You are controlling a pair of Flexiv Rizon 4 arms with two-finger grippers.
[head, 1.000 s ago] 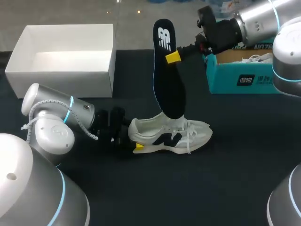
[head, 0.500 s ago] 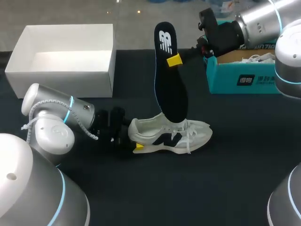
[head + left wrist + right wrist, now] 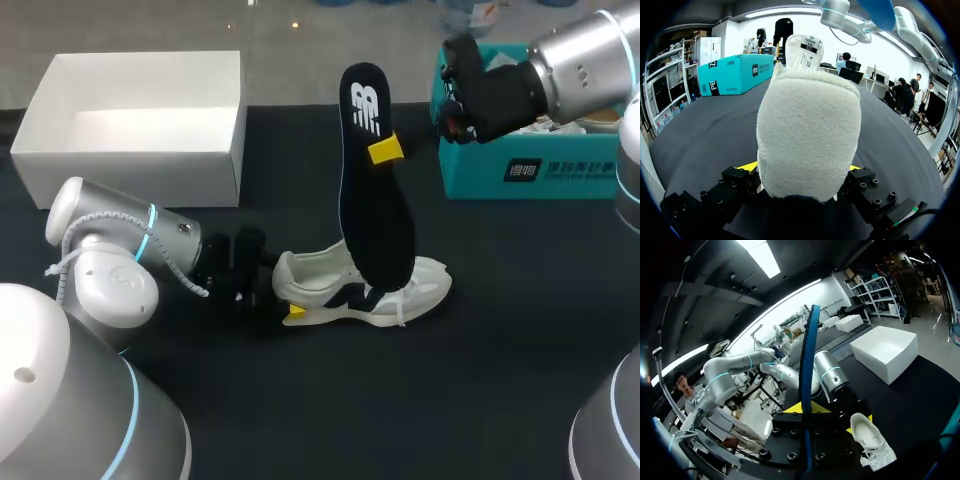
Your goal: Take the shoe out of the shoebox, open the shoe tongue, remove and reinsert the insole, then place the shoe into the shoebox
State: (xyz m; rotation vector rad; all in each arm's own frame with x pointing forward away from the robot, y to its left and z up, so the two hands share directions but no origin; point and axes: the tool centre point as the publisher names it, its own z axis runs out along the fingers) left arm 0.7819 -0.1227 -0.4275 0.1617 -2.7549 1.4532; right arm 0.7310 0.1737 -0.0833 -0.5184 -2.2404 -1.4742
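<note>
A white shoe (image 3: pixel 420 280) with a dark logo lies on its sole on the black table (image 3: pixel 320 400). My left gripper (image 3: pixel 282 290) is shut on its heel (image 3: pixel 807 135), one yellow fingertip (image 3: pixel 747 166) on either side. Above the shoe a dark insole (image 3: pixel 375 190) stands almost upright. My right gripper (image 3: pixel 387 150) is shut on its upper part. The insole's lower end hangs in front of the shoe's middle and hides part of its side. In the right wrist view the insole (image 3: pixel 807 355) runs edge-on between the fingers, and the shoe (image 3: pixel 872 440) lies beside them.
An open white shoebox (image 3: pixel 140 150) stands at the back left, with nothing showing inside; the right wrist view takes it in too, shoebox (image 3: pixel 887 352). A teal box (image 3: pixel 530 170) stands at the back right, behind my right arm.
My right arm has carried the insole to the right and a little higher. Its lower end has left the shoe's opening and now covers the shoe's side. The left arm kept still.
</note>
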